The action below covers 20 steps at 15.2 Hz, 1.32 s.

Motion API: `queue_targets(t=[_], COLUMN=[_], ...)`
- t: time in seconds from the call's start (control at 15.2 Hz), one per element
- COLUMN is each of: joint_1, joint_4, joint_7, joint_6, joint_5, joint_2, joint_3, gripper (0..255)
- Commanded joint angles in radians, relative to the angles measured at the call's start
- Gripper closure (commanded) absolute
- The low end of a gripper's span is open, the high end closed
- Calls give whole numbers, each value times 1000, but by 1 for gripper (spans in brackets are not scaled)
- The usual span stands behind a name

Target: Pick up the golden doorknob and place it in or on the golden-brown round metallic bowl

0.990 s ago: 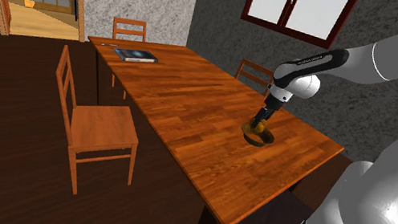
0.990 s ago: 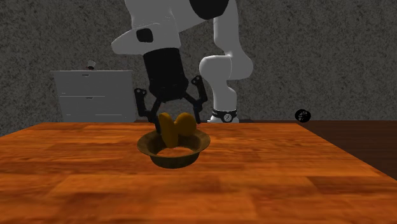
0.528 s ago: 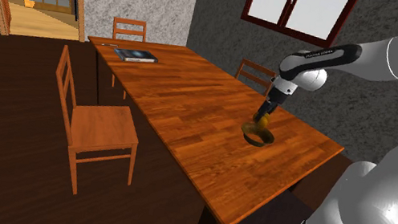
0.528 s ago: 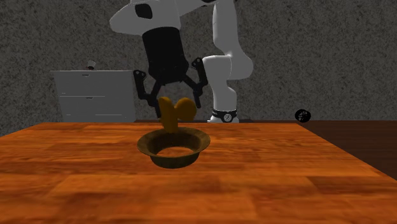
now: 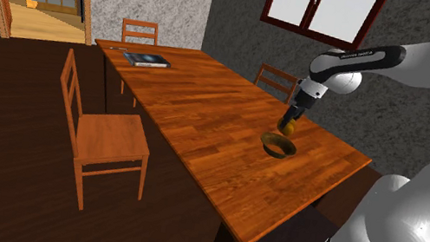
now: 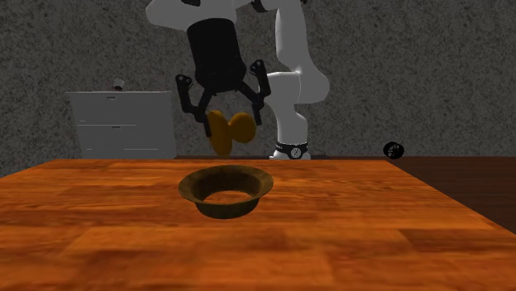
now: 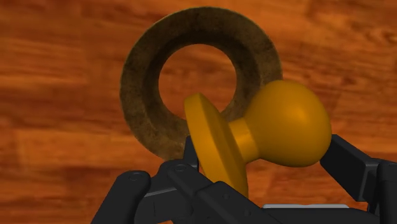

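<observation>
The golden doorknob (image 6: 229, 131) hangs in the air with my black gripper (image 6: 229, 128) shut on it, one finger against its flat plate and the other on its ball. It is a short way above the brown round bowl (image 6: 198, 190), which stands open side up on the wooden table (image 6: 372, 231). In the shoulder view the gripper (image 5: 289, 127) holds the doorknob (image 5: 289, 130) just over the bowl (image 5: 278, 145), near the table's right end. The wrist view looks down past the doorknob (image 7: 280, 130) onto the bowl's ring-shaped rim (image 7: 143, 83), which has nothing inside it.
A long wooden table (image 5: 205, 114) carries a book (image 5: 146, 60) at its far end. Wooden chairs (image 5: 106, 135) stand along its sides. A grey drawer cabinet (image 6: 124, 124) and my arm's base (image 6: 289, 149) stand behind the table in the second exterior view.
The gripper has risen with the doorknob still clasped in it. The doorknob was down inside the bowl a second ago and now hangs above its rim. The bowl stayed put.
</observation>
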State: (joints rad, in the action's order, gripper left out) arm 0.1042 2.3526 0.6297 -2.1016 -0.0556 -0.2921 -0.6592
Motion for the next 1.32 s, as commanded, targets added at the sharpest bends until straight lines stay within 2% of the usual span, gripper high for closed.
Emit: queue_targets(t=[0.0, 0.73, 1.19, 1.25], joint_1=[0, 27, 27, 27], joint_4=[19, 93, 93, 93], joint_7=[5, 88, 88, 88], joint_6=[-22, -170, -170, -170], joint_5=[-2, -77, -77, -77], joint_2=[3, 101, 101, 101], joint_3=[-3, -44, -44, -44], gripper=[255, 255, 255, 0])
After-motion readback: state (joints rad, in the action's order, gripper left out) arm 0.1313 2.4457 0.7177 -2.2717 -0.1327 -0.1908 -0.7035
